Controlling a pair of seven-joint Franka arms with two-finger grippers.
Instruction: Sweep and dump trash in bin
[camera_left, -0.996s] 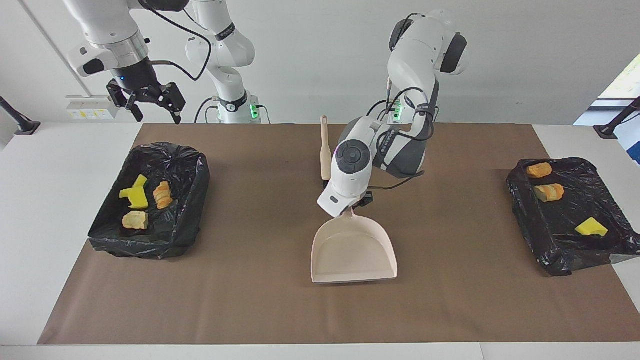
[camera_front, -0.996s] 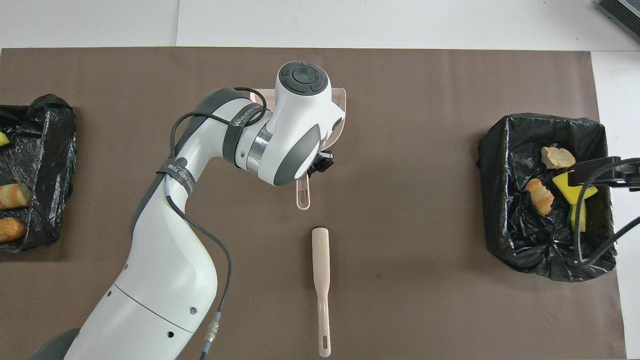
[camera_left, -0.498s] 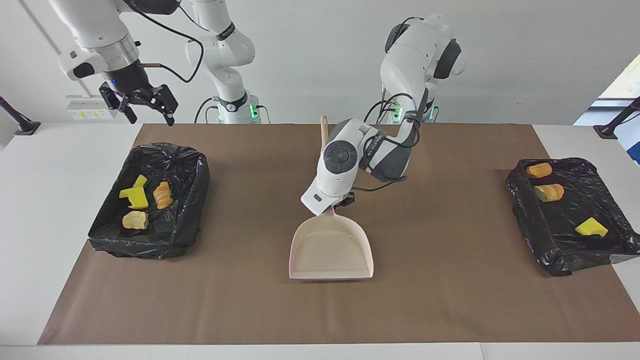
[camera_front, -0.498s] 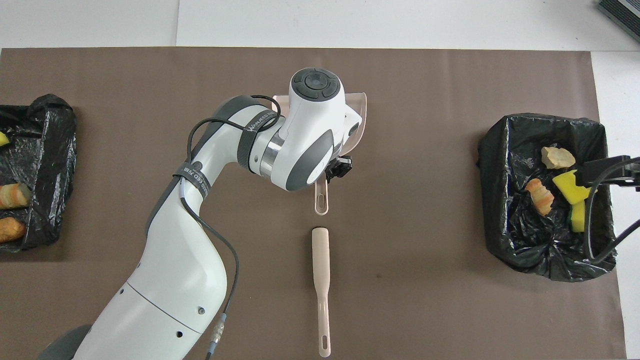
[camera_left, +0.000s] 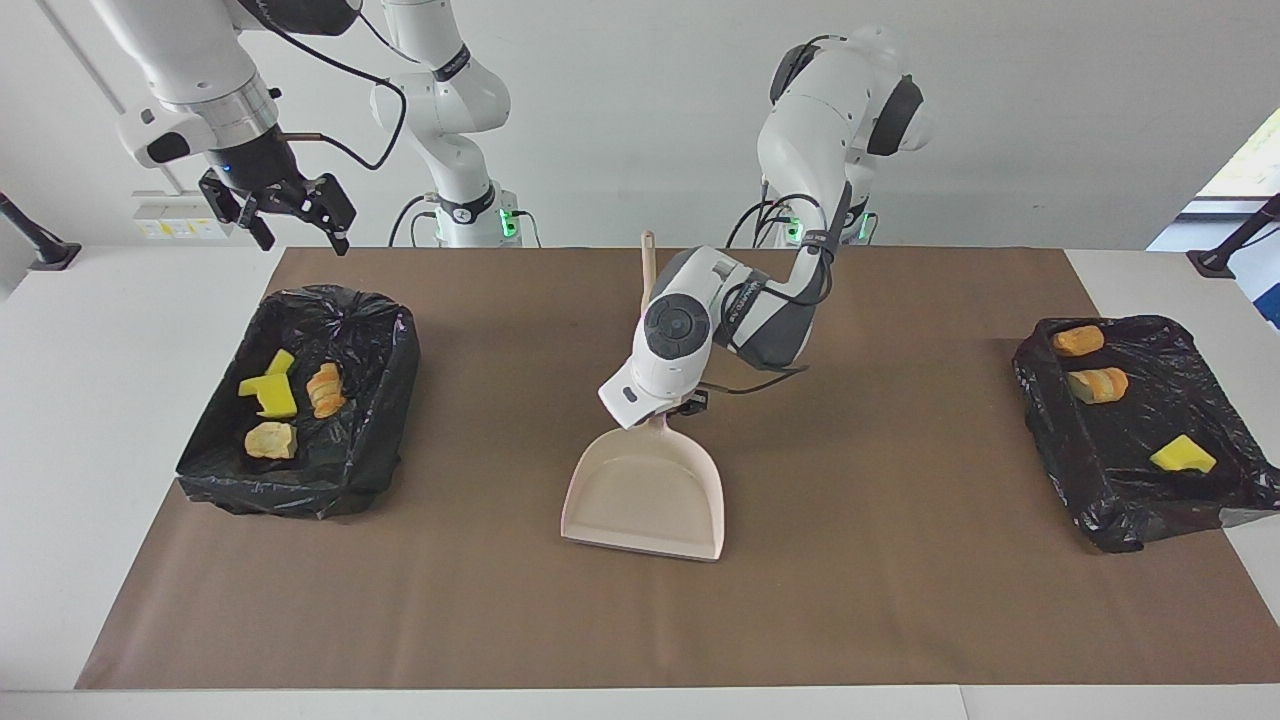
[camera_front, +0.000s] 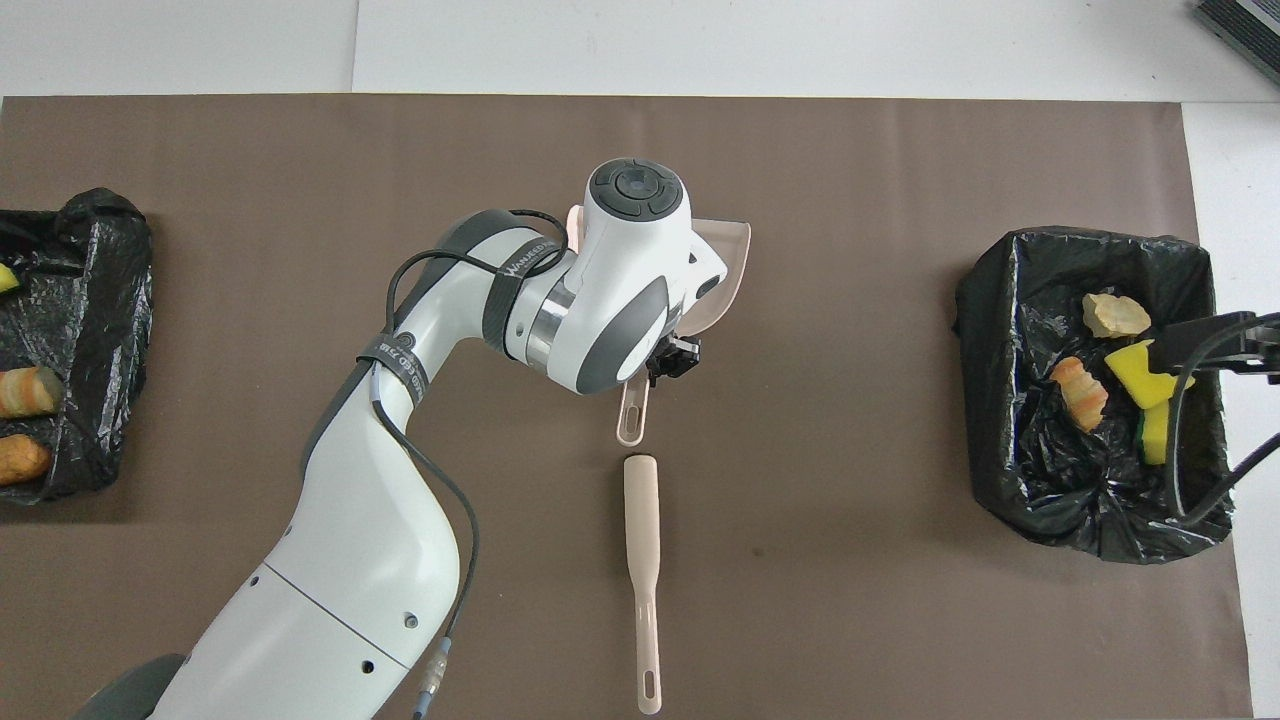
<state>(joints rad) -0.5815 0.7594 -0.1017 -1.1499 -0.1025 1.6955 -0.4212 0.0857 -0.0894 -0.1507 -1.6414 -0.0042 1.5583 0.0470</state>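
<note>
While the right arm waits, the right gripper (camera_left: 296, 228) hangs high above the bin (camera_left: 385, 330) at that arm's end, and its jaws stand wide and hold nothing. Four pieces of trash (camera_left: 272, 396) lie in that black-lined bin.

At the middle of the brown mat (camera_left: 900, 600), the left gripper (camera_left: 682, 407) sits at the handle of the dustpan (camera_left: 645, 495). Its jaws grip the handle. The pan is empty and looks to rest low on the mat, its mouth pointing away from the robots. The brush (camera_front: 640, 530) lies nearer to the robots, in line with the pan's handle, just apart from it and untouched.

Three more pieces lie in the second bin (camera_left: 1040, 420) at the left arm's end.

With every visible piece binned, I judge the dumping done and the pan being put back. The next move calls for a full release and a straight lift, so the handle is not dragged.

Since a second ago the pan has shifted toward the right arm's end and turned slightly askew, and the right gripper has drifted a little outward.
</note>
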